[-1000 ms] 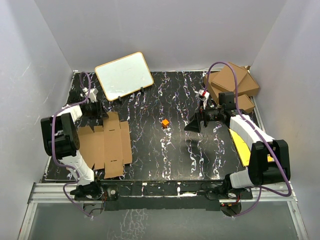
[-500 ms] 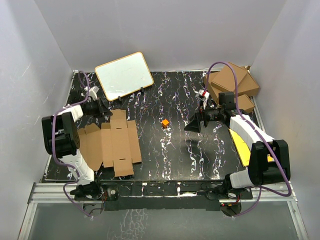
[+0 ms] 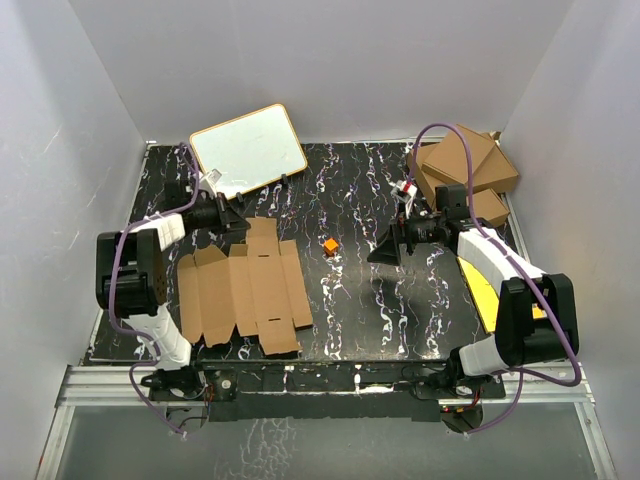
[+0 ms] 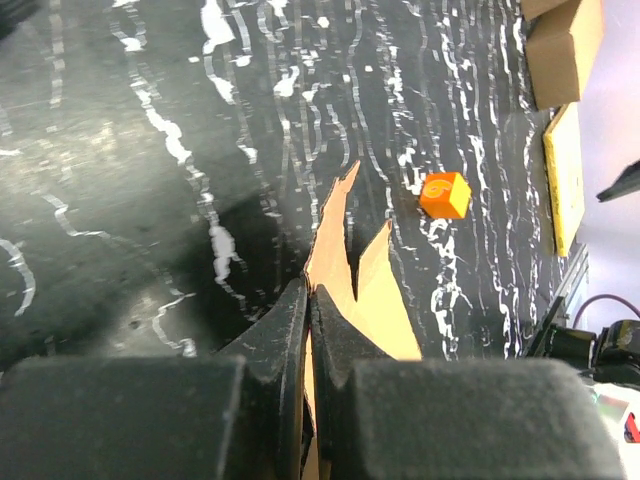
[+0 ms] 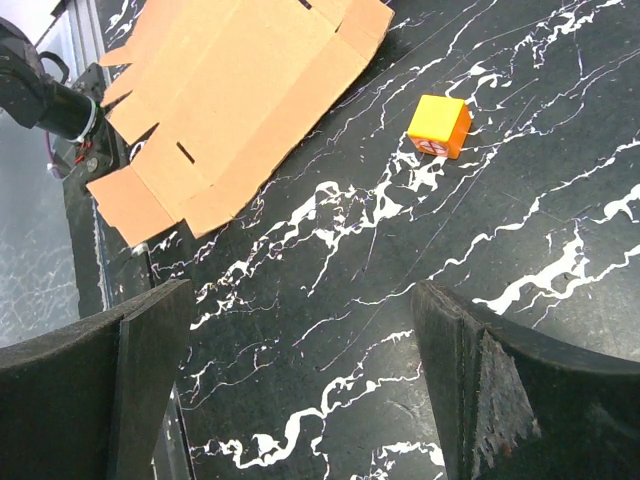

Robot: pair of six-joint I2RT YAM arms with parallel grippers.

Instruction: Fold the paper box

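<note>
The flat box (image 3: pixel 240 295) lies near the bench's (image 3: pixel 360 310) left edge, its far flap clamped in the left hand (image 3: pixel 241 223). An orange cube (image 3: pixel 330 245) sits mid-bench, between the box and the right hand (image 3: pixel 385 252), whose fingers stand apart.

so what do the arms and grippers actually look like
Both match. The left arm and right arm have white link shells between chunky black joint housings, and each trails a looping purple cable. The left gripper and right gripper are matte black with flat, wedge-shaped fingers. A red mark shows on the white piece at the right wrist.
</note>
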